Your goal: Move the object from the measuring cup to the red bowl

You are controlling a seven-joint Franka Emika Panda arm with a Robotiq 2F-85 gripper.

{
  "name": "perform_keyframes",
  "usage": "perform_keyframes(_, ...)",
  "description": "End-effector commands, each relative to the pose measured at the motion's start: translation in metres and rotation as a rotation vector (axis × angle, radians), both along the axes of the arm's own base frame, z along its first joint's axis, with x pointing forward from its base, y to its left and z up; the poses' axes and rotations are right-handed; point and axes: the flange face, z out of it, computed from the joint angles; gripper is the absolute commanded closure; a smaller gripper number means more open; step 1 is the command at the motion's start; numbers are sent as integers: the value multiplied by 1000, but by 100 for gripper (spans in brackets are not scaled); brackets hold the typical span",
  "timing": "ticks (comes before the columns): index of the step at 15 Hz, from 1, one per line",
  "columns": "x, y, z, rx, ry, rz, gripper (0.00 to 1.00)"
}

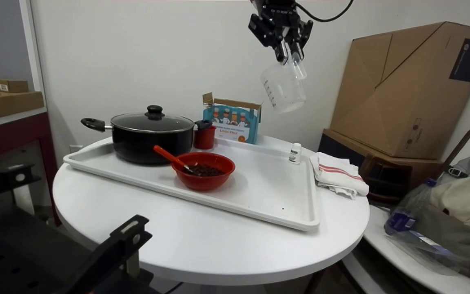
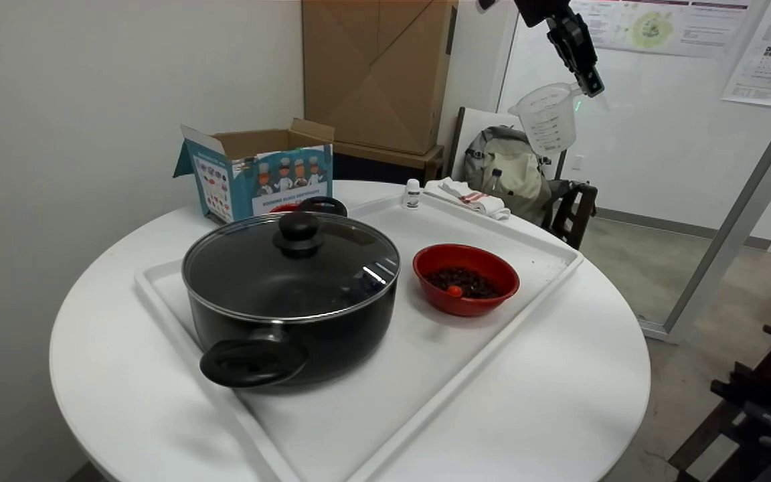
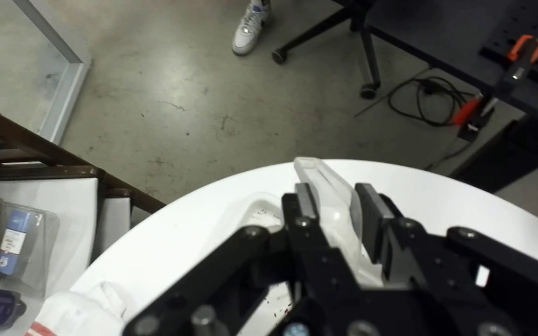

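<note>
Both exterior views show the cup (image 1: 286,90) high in the air, hanging below the gripper (image 1: 292,56) by its handle (image 1: 299,67). Its mouth faces up but leans to the side where the bowl (image 1: 202,182) is; the base tips the opposite way. In the wrist view the handle runs lengthwise between the fingers (image 3: 305,201), its tip poking out past them. The jaws are drawn in on it and have hold of nothing else that I can see.

The cup looks empty to me, while the bowl, well below and well apart from it, has dark bits (image 1: 211,170) inside and a spoon (image 1: 174,158) leaning on its rim. I take those bits for the object to be moved, and the pour for done.

What's left, I'd guess, is putting the cup down. That turns on its lean: with the base aslant beneath the jaws, one edge would land first unless it is levelled. The bowl shares the tray (image 1: 267,179) with the pot (image 1: 153,143) and a bottle (image 1: 295,154); a towel (image 1: 335,171) lies just beside.
</note>
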Motion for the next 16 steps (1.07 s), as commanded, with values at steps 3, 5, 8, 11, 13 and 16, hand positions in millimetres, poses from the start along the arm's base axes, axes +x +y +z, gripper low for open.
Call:
perform_keyframes(3,12,-56,-14,206,-85,-232,88)
perform_keyframes(5,16,-72,-29,275,-125,-320,88)
perform_keyframes(8,25,-89,-61,384,-198,-443,88)
perform_keyframes(11,36,-95,-100,491,-300,-544,88)
perform_keyframes(13,44,-94,-123,551,-386,-595,88)
perform_keyframes(16,54,-90,-156,612,-543,-636,89)
